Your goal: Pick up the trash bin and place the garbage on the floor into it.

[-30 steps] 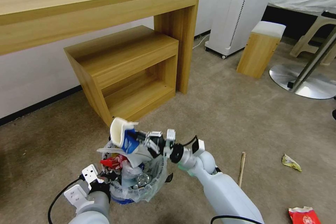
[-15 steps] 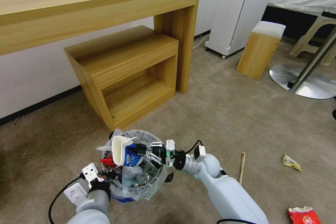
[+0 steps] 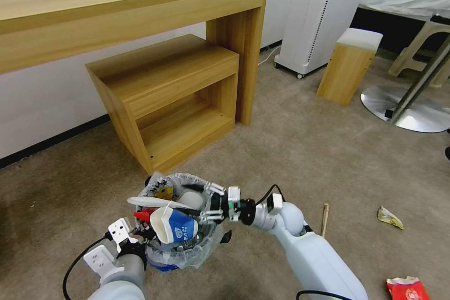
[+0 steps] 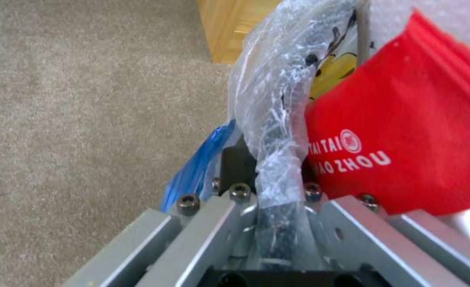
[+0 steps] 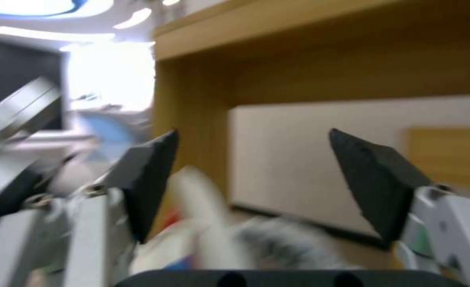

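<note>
Left gripper (image 3: 140, 234) clenches the bin (image 3: 206, 246) rim; right gripper (image 3: 209, 202), jaws released, hangs over the cup (image 3: 174, 230).

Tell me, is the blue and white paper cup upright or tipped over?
Tipped over. The paper cup lies on its side atop the trash bin, mouth toward the left gripper, beside the open right gripper.

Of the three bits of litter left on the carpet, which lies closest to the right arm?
The wooden stick, right beside the right arm; the yellow crumple and red wrapper lie farther off.
</note>
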Robot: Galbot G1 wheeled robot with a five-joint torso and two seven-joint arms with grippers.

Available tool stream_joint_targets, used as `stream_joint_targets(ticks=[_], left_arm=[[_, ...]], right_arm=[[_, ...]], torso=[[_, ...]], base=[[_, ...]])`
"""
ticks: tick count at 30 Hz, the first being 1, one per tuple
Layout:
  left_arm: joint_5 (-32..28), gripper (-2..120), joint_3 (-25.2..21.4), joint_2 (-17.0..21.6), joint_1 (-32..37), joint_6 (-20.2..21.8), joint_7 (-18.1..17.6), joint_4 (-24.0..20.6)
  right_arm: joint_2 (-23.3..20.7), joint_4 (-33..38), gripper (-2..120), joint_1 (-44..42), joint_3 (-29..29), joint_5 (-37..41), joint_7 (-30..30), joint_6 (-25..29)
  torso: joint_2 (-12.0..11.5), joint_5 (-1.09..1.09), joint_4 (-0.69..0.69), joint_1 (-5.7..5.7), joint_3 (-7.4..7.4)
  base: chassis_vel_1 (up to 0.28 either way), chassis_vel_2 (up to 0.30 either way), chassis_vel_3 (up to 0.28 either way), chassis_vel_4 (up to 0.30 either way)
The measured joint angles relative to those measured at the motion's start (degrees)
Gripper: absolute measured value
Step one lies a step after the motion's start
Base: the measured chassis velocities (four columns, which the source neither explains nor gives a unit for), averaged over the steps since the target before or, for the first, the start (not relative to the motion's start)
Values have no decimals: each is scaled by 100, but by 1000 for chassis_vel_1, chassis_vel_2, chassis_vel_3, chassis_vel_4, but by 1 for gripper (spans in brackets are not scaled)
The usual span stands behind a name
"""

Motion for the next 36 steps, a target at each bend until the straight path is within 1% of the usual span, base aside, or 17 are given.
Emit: stream_joint_targets(ticks=[1,2,3,5,6,7,8,9,10,11,13,14,15,17,21,29,36], left_arm=[[-13,0,-32,12,-1,8,-1,-13],[-19,0,-43,17,-1,14,-2,-25],[-19,0,-43,17,-1,14,-2,-25],[-35,0,-51,26,-1,35,-2,-50],[-49,0,-52,29,-4,52,-2,-54],[-49,0,-52,29,-4,52,-2,-54],[-54,0,-51,31,-6,59,-2,-54],[-59,0,-51,35,-13,66,-2,-54],[-63,0,-49,38,-16,67,-2,-51],[-63,0,-49,38,-16,67,-2,-51],[-84,0,-39,52,-11,70,0,-50],[-94,0,-38,62,-4,70,3,-55],[-94,0,-38,62,-4,70,3,-55],[-135,0,-36,81,1,71,20,-89],[-157,0,-36,107,-8,71,69,-104],[-99,0,-17,148,-25,50,185,-162],[-88,0,-3,168,-3,21,231,-180]], right_arm=[[-21,265,87,-107,171,35,842,-35],[-27,408,90,-174,289,4,1295,-73],[-27,408,90,-174,289,4,1295,-73],[-25,670,97,-359,619,-247,2376,-86],[-13,812,99,-521,908,-482,3166,-8],[-13,812,99,-521,908,-482,3166,-8],[-3,894,100,-624,1096,-623,3530,4],[21,1066,100,-847,1500,-887,4081,-65],[37,1170,100,-1003,1763,-985,4341,-123],[37,1170,100,-1003,1763,-985,4341,-123],[57,1368,100,-1382,2380,-1006,4636,-155],[49,1440,100,-1524,2608,-952,4657,-155],[49,1440,100,-1524,2608,-952,4657,-155],[-4,1620,100,-1923,3153,-769,4645,-134],[-25,1792,100,-2349,3500,-659,4617,-13],[153,2035,100,-2714,3767,-988,4611,96],[188,2152,100,-2928,3909,-1024,4596,193]], torso=[[0,1,1,0,0],[0,0,1,0,0],[0,0,1,0,0],[0,0,0,0,0],[0,1,0,0,0],[0,1,0,0,0],[0,1,0,0,0],[0,1,0,0,0],[0,1,0,0,0],[0,1,0,0,0],[0,2,-1,0,0],[0,1,-1,0,0],[0,1,-1,0,0],[0,1,-2,0,0],[0,1,-1,0,-1],[0,0,0,0,0],[0,0,0,0,0]], base=[[0,0,0,0],[0,0,0,0],[0,0,0,0],[0,0,0,0],[0,0,0,0],[0,0,0,0],[0,0,0,0],[0,0,0,0],[0,0,0,0],[0,0,0,0],[0,0,0,0],[0,0,0,0],[0,0,0,0],[0,0,0,0],[0,0,0,0],[0,0,0,0],[0,0,0,0]])
